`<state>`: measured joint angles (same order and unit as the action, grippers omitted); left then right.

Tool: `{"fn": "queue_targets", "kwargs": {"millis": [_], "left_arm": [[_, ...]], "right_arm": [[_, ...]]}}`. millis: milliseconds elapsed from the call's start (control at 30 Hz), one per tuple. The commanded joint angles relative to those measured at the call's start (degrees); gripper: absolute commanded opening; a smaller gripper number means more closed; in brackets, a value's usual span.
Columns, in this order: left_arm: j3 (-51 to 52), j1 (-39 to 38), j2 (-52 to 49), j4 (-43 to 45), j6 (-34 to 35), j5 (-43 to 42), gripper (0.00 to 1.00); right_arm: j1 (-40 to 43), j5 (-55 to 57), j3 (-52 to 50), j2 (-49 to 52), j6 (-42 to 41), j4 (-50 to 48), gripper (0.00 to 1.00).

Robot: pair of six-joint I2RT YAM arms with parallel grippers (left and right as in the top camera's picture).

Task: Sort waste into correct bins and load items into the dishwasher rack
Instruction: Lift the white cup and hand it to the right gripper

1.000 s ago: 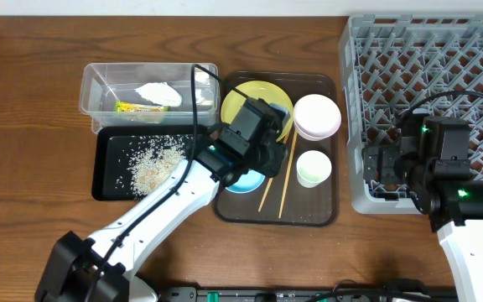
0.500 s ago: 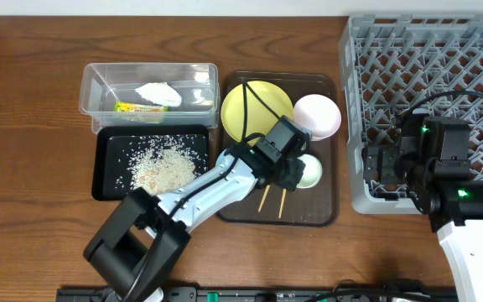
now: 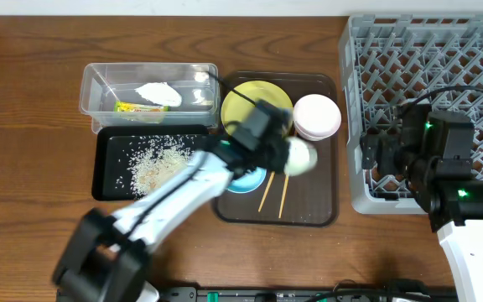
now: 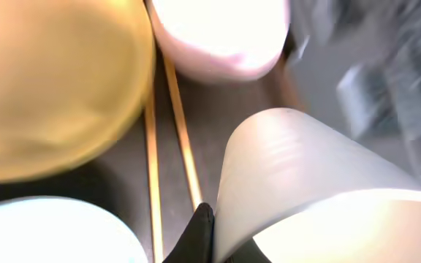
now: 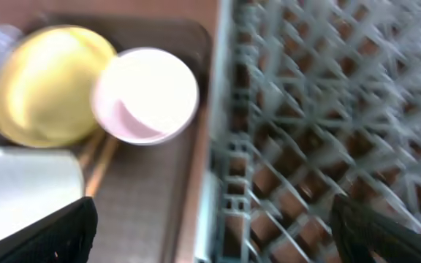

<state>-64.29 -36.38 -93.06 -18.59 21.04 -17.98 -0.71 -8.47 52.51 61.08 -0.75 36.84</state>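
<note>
Grip looks sound: my left gripper (image 3: 283, 154) clenches the small white cup (image 3: 301, 157), apparently lifted over the flat brown tray (image 3: 309, 210). I carry it level to the grey lattice rack (image 3: 443, 50); right gripper (image 3: 376, 164) gapes empty.

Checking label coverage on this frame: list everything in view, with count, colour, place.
table: 1, brown wood, under everything
tub: 1, clear, rear left
tissue: 1, white, in tub
wrapper: 1, green-orange, in tub
bin: 1, black, in front of tub
rice: many grains, white, in bin
tray: 1, brown, centre
plate: 1, yellow, tray rear left
white bowl: 1, tray rear right
blue bowl: 1, tray front left, partly under arm
chopsticks: 2, wood, on tray
cup: 1, white, in left gripper
rack: 1, grey, right
left gripper: shut on cup
right gripper: open, at rack's left edge
</note>
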Motion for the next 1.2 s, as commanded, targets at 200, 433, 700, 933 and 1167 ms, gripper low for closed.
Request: {"fn": "queue_targets", "kwargs": {"millis": [200,433,700,933,1167], "left_arm": [[-0.4,17.4,0.9,11.9,21.7,-36.1,0.06],[-0.4,19.7,-1.4,13.3,23.2,-54.0,0.06],[-0.4,17.5,-1.4,13.3,23.2,-58.5,0.06],[-0.3,16.3,-1.4,13.3,23.2,-59.8,0.07],[-0.3,16.2,-1.4,13.3,23.3,-59.8,0.06]], "right_arm": [[-1.3,-38.7,1.0,5.8,9.6,-2.7,0.99],[-2.1,-57.1,1.0,14.1,17.6,-6.4,0.99],[-2.1,-65.9,1.0,20.0,17.5,-18.9,0.99],[-2.1,-78.8,1.0,20.5,17.5,-27.4,0.98],[-2.1,-80.0,1.0,20.5,17.5,-28.4,0.88]]}}
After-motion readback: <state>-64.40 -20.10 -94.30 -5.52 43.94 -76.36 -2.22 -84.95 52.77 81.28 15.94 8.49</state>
